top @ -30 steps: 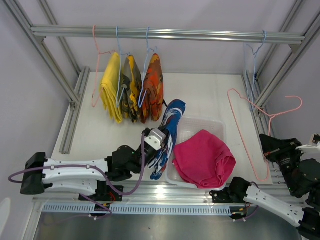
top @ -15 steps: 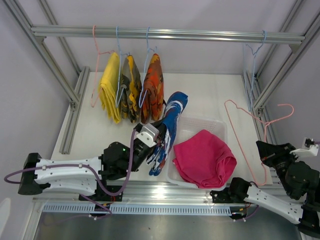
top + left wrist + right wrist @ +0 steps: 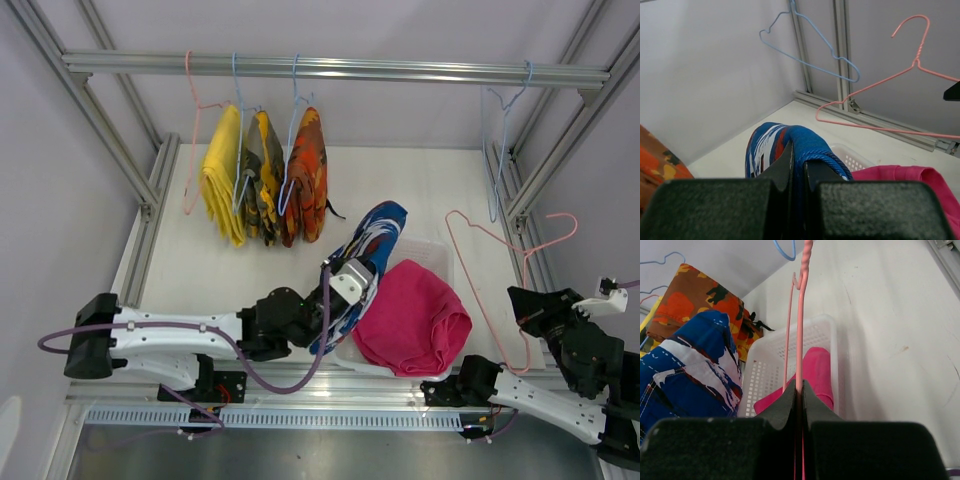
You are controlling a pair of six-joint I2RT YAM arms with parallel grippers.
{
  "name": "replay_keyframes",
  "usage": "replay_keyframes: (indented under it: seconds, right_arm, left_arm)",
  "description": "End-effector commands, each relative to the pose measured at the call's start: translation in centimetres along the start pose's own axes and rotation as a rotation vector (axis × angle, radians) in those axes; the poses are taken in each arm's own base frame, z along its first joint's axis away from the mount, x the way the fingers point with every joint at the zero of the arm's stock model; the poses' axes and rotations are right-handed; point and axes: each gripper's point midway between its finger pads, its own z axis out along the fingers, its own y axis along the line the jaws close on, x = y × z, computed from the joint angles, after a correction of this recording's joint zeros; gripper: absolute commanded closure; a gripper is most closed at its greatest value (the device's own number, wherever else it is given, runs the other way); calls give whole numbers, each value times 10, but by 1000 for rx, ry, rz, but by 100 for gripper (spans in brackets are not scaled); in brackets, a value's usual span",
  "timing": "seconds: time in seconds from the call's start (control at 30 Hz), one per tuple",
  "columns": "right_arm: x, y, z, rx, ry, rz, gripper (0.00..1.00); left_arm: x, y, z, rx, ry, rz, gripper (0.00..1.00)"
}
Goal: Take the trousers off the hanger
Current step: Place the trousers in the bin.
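Observation:
My left gripper (image 3: pixel 352 285) is shut on the blue patterned trousers (image 3: pixel 366 250), holding them over the left edge of the white basket (image 3: pixel 432 250); they also show in the left wrist view (image 3: pixel 790 145). The magenta-pink trousers (image 3: pixel 415 315) lie in the basket. My right gripper (image 3: pixel 545 305) is shut on the empty pink hanger (image 3: pixel 500 270), lifted at the right; it shows in the right wrist view (image 3: pixel 800 315). Yellow (image 3: pixel 222 175), olive-yellow camouflage (image 3: pixel 262 180) and orange camouflage trousers (image 3: pixel 305 175) hang on hangers from the rail (image 3: pixel 400 70).
An empty blue hanger (image 3: pixel 500 130) hangs at the rail's right end. A pink hanger (image 3: pixel 192 130) at the left holds the yellow trousers. Metal frame posts (image 3: pixel 545 150) stand at both sides.
My left gripper has carried the blue patterned trousers rightward, from beside the basket to over its left edge. My right gripper has moved the pink hanger slightly left.

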Motion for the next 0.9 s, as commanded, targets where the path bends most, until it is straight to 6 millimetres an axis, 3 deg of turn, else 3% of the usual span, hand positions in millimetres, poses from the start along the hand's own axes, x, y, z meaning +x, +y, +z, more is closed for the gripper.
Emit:
replay_keyframes:
  seconds: [0.0,0.13,0.2,0.23,0.27,0.3,0.4,0.53,0.73,0.87]
  right_arm:
    - [-5,-2,2,8,-32,48,100]
    - [-4,-3,2,5,-27,50,100]
    - [-4,-2,2,4,-28,50,100]
    - [-4,-2,3,4,-28,48,100]
    - [-4,-2,3,1,-26,51,100]
    - [-3,-1,3,1,-25,46,100]
    - [-3,0,3,-4,-22,45,100]
    - [-2,0,3,-9,-19,45,100]
    - [-3,-1,3,-9,-19,45,100]
    - [-4,0,2,-13,-19,50,100]
  left_arm:
    - [-75,-9,15,24,-194,-163,99]
    - [-53,-46,32,90,-122,-136,99]
    - [-36,-78,41,150,-78,-116,91]
    - [-36,-90,47,179,-54,-116,53]
    - [-8,-112,51,215,8,-80,37]
    - [3,-128,48,250,42,-62,29]
    - [24,-144,49,228,95,-14,9]
    - [34,-141,38,233,118,-30,2]
    - [11,-117,31,197,95,-32,1]
    - [18,-114,31,175,127,-11,1]
